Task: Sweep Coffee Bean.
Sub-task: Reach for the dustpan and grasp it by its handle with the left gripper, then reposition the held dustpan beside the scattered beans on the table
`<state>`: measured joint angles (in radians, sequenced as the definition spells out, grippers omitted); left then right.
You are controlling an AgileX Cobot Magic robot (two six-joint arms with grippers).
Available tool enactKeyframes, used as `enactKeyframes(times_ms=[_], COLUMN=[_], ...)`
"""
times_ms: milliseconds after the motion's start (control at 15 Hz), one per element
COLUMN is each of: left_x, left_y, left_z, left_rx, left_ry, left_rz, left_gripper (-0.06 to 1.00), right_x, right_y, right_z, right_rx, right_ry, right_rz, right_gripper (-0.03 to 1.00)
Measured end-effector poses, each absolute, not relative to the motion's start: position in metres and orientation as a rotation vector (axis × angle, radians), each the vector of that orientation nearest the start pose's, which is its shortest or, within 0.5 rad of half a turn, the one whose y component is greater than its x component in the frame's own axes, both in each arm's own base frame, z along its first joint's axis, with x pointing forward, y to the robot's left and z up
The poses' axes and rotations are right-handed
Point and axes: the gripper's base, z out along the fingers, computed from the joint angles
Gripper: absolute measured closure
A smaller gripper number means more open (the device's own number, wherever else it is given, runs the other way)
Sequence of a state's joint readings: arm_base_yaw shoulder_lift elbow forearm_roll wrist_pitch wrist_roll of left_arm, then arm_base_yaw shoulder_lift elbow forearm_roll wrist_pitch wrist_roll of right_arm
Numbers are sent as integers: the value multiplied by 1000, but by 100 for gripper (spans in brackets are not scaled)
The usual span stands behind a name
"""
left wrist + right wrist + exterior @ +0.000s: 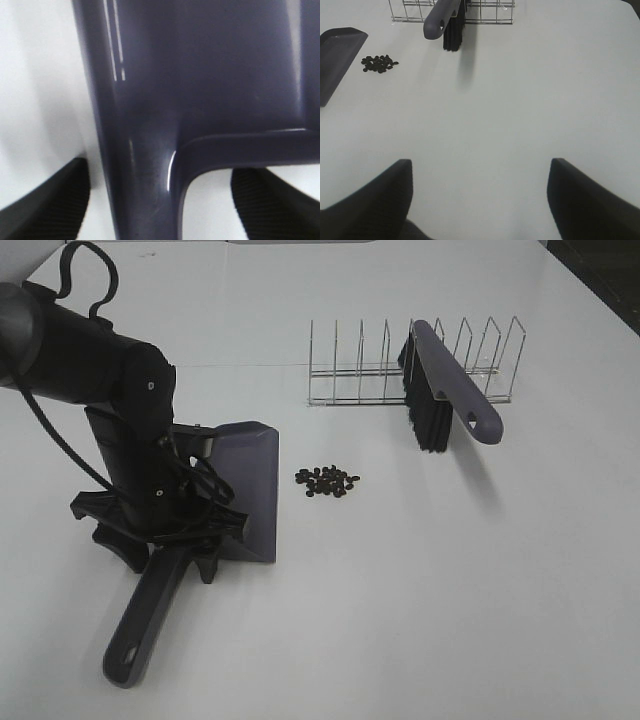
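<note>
The coffee bean (327, 481) cluster lies on the white table, just right of the flat lip of a purple-grey dustpan (252, 480); the beans (379, 63) also show in the right wrist view. My left gripper (172, 538) hangs low over the dustpan's handle (142, 195). Its jaws stand open astride the handle, with a gap showing on each side between it and the fingers (47, 202). A brush (447, 388) with black bristles leans in a wire rack (350, 380). My right gripper (477, 197) is open over bare table and holds nothing.
The wire rack stands at the back, right of centre, with the brush handle (438, 21) sticking out toward the front. The dustpan handle's end (128, 660) points at the table's front left edge.
</note>
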<state>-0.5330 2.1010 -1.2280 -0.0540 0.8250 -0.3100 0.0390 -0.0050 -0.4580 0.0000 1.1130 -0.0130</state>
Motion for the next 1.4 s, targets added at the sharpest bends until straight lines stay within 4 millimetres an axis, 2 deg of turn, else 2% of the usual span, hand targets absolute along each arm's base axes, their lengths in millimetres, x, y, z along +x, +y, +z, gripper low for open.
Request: enactKeyframes(times_ms=[133,600,800,867,933,1067,1200,1400], left_x=[313,313,312,311,309,305,302,301], left_y=[-189,-188,-184,-181,-179,-176,-174,-172], left_z=[94,94,99,107,130,155,172,183], left_rx=[299,316,432,454,461,457,454,453], left_ry=[3180,3174,3169,3169,3142,3107,3077,3047], left_rz=[-29,-20,50,74,75,58,47,43], left_gripper=[62,61,61,61,61,61,61,61], right_x=[-3,-3,-3,-3,-3,-3,-3,-3], right_y=[0,0,0,0,0,0,0,0], right_z=[261,261,261,261,261,261,261,261], right_rx=[-55,-55,-55,-55,-55,-55,-55,-55], right_ry=[2133,2133,2133,2133,2133,2133,2133,2133], right_rz=[15,15,15,15,15,15,15,15], right_gripper=[35,35,35,35,35,35,35,35])
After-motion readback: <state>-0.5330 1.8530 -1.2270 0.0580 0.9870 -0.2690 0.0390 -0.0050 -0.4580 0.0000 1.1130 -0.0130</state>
